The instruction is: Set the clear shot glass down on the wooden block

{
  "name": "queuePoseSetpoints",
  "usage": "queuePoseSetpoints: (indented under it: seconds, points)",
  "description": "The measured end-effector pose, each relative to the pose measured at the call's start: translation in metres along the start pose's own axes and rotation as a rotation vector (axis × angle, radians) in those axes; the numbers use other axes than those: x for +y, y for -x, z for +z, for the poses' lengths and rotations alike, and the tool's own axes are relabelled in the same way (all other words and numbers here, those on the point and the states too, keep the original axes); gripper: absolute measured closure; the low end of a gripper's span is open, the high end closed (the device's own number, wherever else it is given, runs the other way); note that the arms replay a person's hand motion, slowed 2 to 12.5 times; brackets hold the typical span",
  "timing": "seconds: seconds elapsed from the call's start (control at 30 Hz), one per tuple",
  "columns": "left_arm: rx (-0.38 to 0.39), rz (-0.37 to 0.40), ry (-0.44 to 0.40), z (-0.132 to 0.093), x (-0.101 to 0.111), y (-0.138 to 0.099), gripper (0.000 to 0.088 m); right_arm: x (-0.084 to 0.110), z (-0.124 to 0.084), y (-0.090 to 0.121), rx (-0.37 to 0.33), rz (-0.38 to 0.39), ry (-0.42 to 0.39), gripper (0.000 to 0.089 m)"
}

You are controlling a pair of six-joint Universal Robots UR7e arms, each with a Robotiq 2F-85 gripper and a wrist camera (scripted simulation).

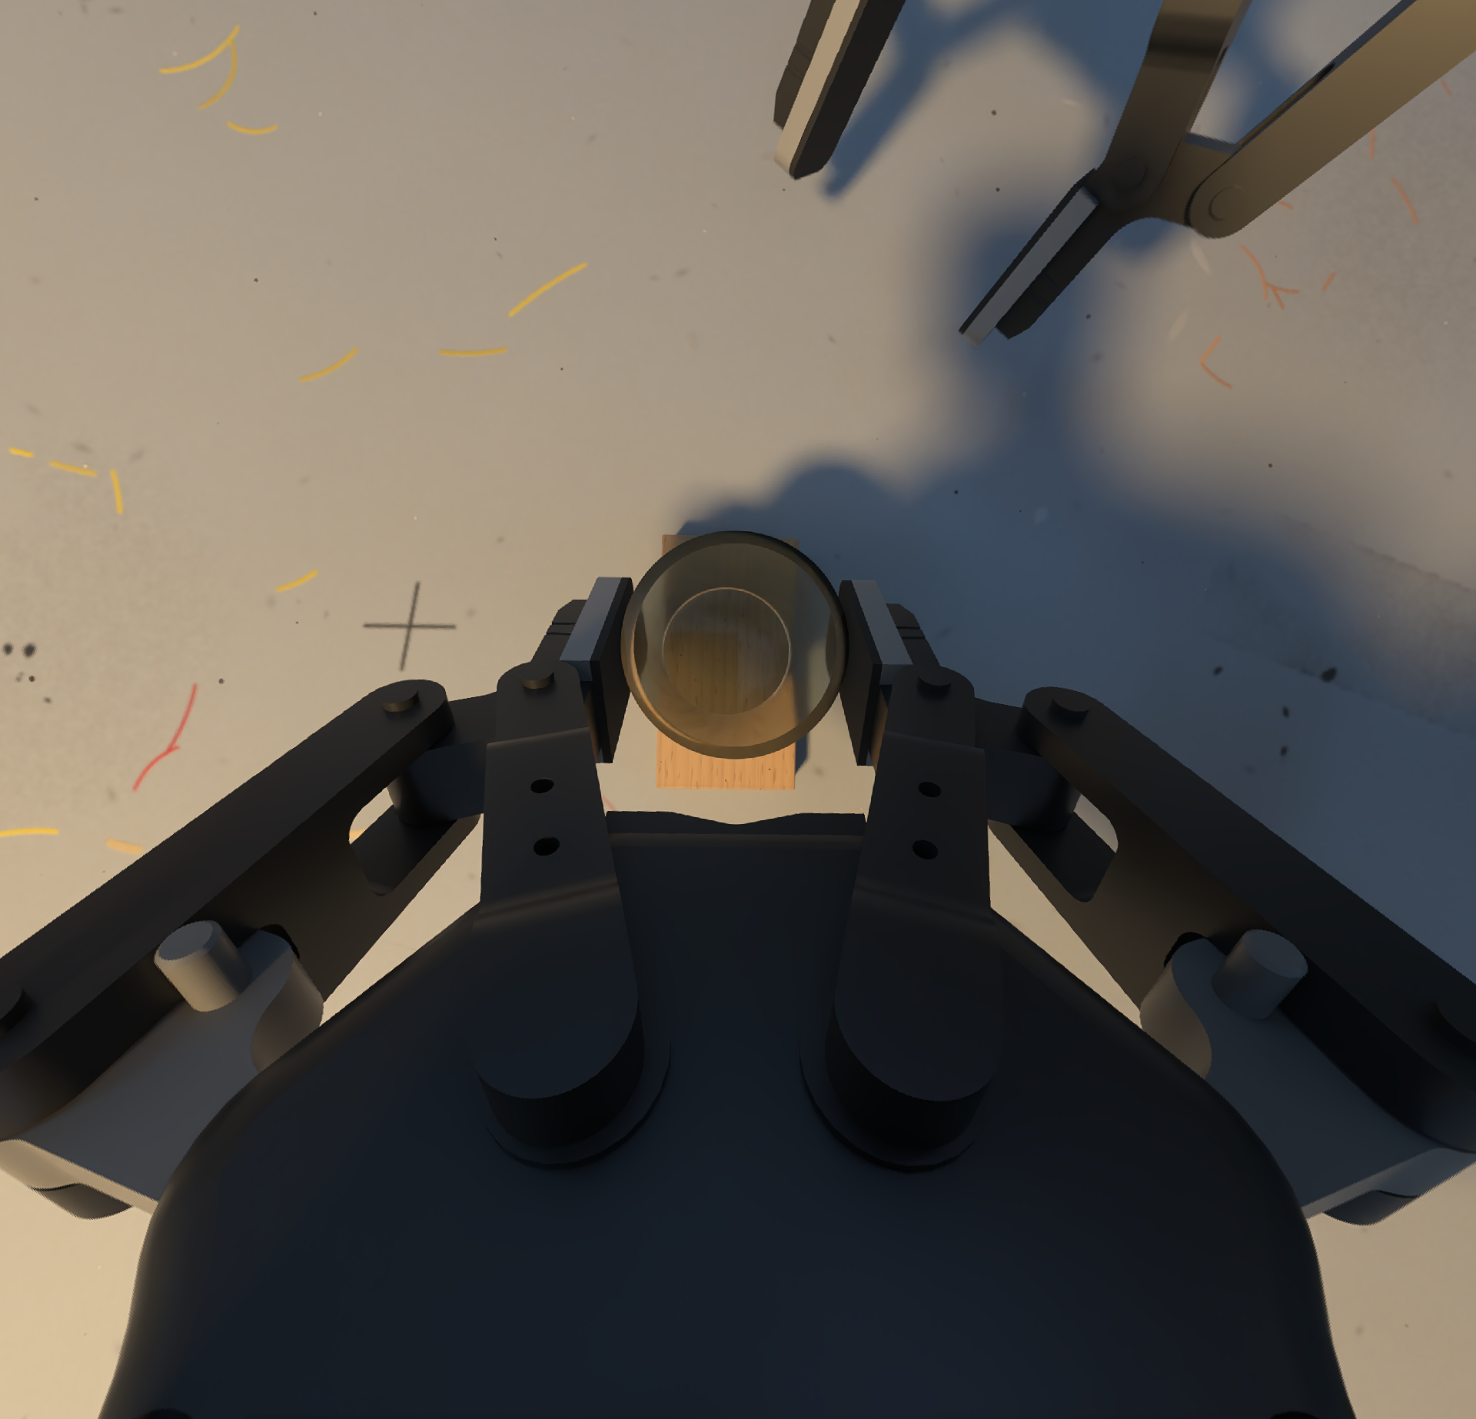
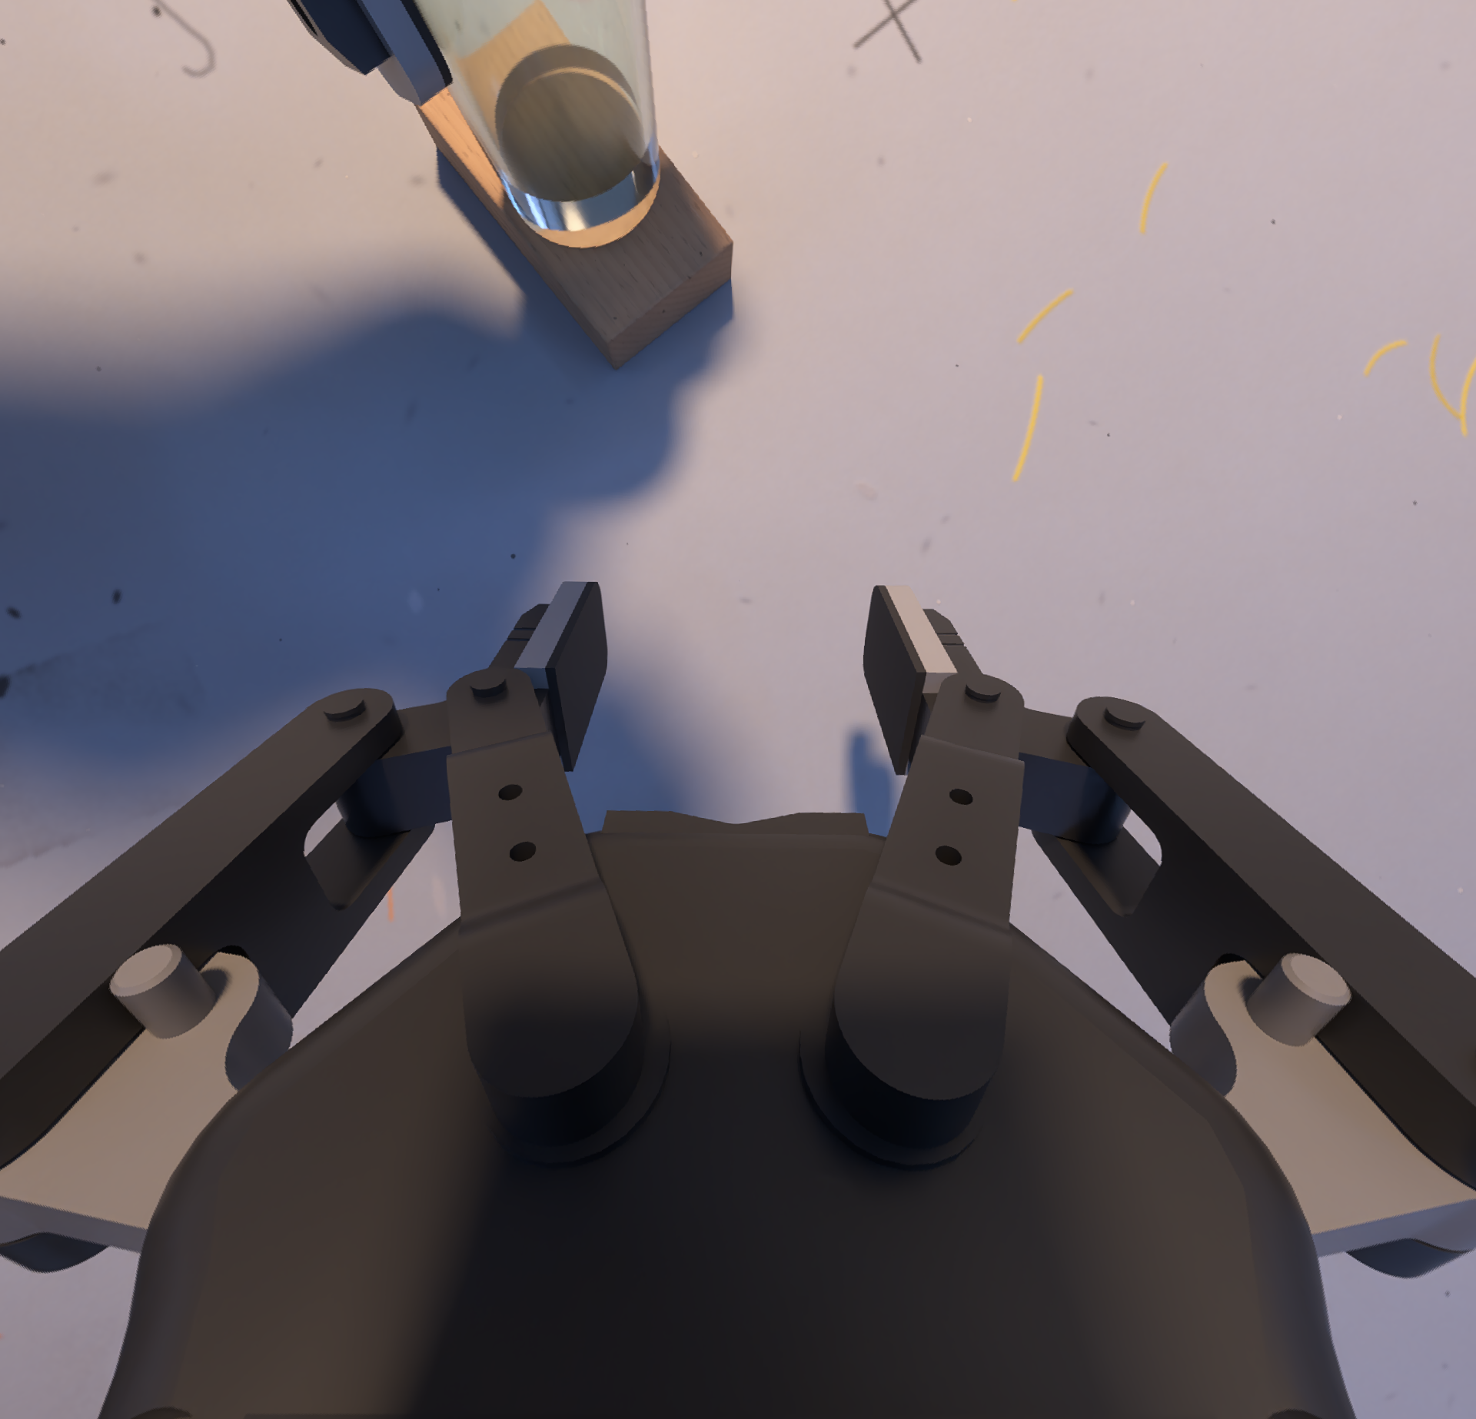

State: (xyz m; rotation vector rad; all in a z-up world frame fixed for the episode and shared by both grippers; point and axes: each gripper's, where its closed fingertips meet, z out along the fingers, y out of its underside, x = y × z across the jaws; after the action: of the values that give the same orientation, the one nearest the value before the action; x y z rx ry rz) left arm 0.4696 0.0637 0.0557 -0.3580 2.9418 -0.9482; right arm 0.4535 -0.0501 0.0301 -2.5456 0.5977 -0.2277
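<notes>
Left wrist view: the left gripper (image 1: 731,650) is pinching the clear shot glass (image 1: 731,650) directly above the wooden block (image 1: 725,772). Right wrist view: the glass base looks seated on the block (contact uncertain); the right gripper (image 2: 733,662) is hanging spread, empty. Release is remaining; no counter edge is showing.

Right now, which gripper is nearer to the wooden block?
Left. The left gripper is directly above the wooden block, gripping the clear shot glass over its top. The right gripper hangs open off to the side, apart from the block.
</notes>
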Motion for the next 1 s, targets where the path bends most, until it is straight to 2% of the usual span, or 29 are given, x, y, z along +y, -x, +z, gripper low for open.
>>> queuePoseSetpoints:
  seconds: [0.2,0.37,0.67,0.83,1.0]
  points:
    - [0.002,0.002,-0.004,0.0,0.0,0.0,0.0433,-0.008,0.008,-0.001,0.013,-0.054,0.001,0.0349]
    - [0.002,0.005,-0.008,0.0,0.0,0.0,0.0433,-0.002,0.013,-0.001,0.025,-0.088,0.053,0.0384]
    - [0.003,0.011,-0.015,0.0,0.0,0.0,0.0433,-0.003,0.009,-0.001,0.042,-0.118,0.096,0.0397]
    - [0.001,0.012,-0.009,0.0,0.0,0.0,0.0433,-0.015,-0.002,0.0,0.053,-0.143,0.048,0.0391]
    - [-0.003,0.013,-0.003,0.0,0.0,0.001,0.0433,-0.032,-0.01,0.004,0.032,-0.159,-0.009,0.0379]
